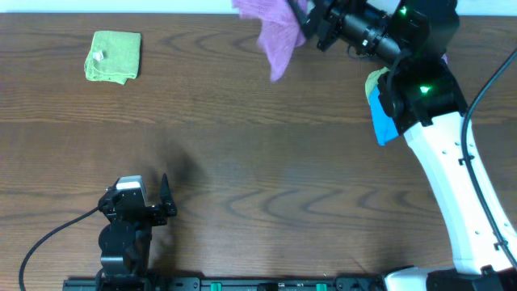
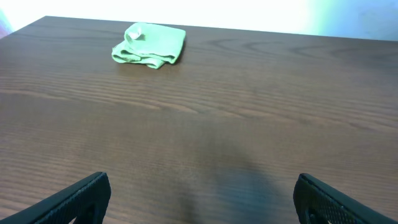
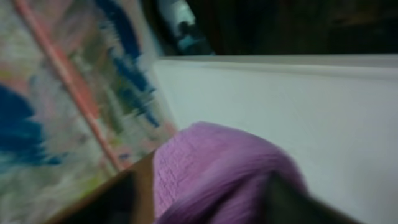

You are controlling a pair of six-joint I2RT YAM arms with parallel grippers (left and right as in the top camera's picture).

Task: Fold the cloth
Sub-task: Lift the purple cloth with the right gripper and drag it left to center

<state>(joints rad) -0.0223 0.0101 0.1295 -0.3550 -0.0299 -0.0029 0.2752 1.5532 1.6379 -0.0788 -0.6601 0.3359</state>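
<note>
Overhead view: the purple cloth (image 1: 277,39) hangs limp at the far edge, right of centre, in the opening right gripper (image 1: 305,22), the left gripper (image 2: 199,193) gapes empty by the near-left corner; expect light, floppy fabric, so grasp its corners.

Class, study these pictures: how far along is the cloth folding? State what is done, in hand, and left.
Done: the small green fabric cloth lies folded at far left. In hand: the right gripper is opening around the raised, bunched purple fabric cloth, unfolded. Left: laying it flat and folding it; the left gripper sits open. A blue cloth is partly hidden by the right arm; its state is unclear.
</note>
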